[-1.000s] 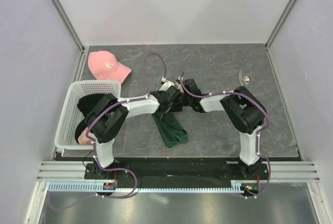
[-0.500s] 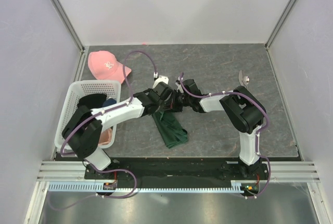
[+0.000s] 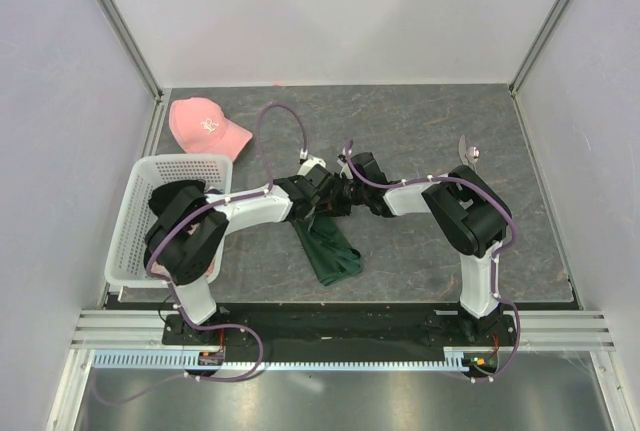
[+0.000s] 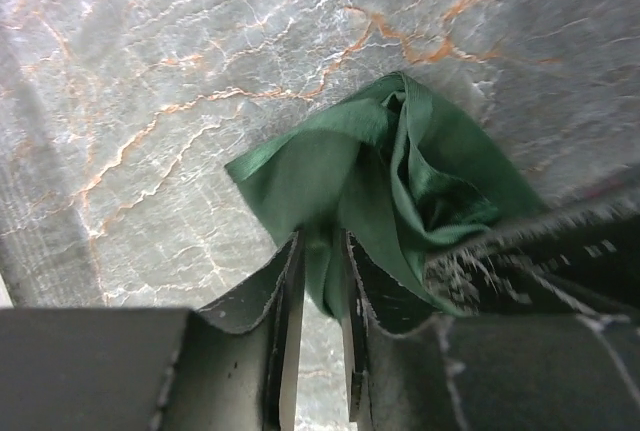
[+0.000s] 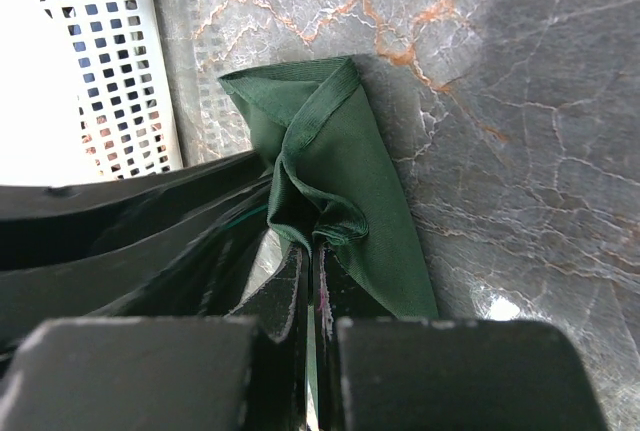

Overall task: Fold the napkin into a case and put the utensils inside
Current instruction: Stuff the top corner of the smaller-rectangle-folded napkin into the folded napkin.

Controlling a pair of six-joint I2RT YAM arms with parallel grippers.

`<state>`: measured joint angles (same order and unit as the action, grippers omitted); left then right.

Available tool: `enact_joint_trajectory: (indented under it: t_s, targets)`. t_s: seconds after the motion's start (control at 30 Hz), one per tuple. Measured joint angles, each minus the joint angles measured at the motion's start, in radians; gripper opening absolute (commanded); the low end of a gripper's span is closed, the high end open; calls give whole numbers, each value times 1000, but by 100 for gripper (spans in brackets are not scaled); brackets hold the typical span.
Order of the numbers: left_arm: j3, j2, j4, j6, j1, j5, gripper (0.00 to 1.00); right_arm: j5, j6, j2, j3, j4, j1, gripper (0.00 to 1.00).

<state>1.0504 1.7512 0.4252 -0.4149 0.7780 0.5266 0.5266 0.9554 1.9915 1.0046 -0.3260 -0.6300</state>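
The dark green napkin (image 3: 328,251) lies crumpled mid-table, its far end lifted between both grippers. In the left wrist view my left gripper (image 4: 320,241) has its jaws a little apart, and a fold of the napkin (image 4: 400,161) hangs in the gap. My right gripper (image 5: 312,251) is shut, pinching a bunched edge of the napkin (image 5: 350,171) at its tips. From above, the left gripper (image 3: 322,194) and right gripper (image 3: 347,194) almost touch each other. The utensils (image 3: 468,153) lie at the far right, apart from the cloth.
A white basket (image 3: 130,221) holding a black garment (image 3: 175,201) stands at the left edge beside the left arm. A pink cap (image 3: 205,126) lies behind it. The basket wall (image 5: 110,61) also shows in the right wrist view.
The left arm's elbow swung out toward the basket and came partway back. Its jaws closed, then parted again. The right arm and the napkin's near end stayed put.
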Motion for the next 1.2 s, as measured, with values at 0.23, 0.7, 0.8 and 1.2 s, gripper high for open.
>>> enact_joint_trajectory:
  t_s: [0.23,0.7,0.8,1.2]
  targets:
    - [23,40,9,5,0,24,24,0,0,0,0,2,0,0]
    - [3,-27,6,10,-3,-26,2,0,-1,0,2,13,-2,0]
    - [-18,-103,3,8,-19,-95,2,0,1,-1,2,20,-7,0]
    - [-93,-159,-43,-34,-87,-288,2,0,123,-9,-9,-42,-43,0]
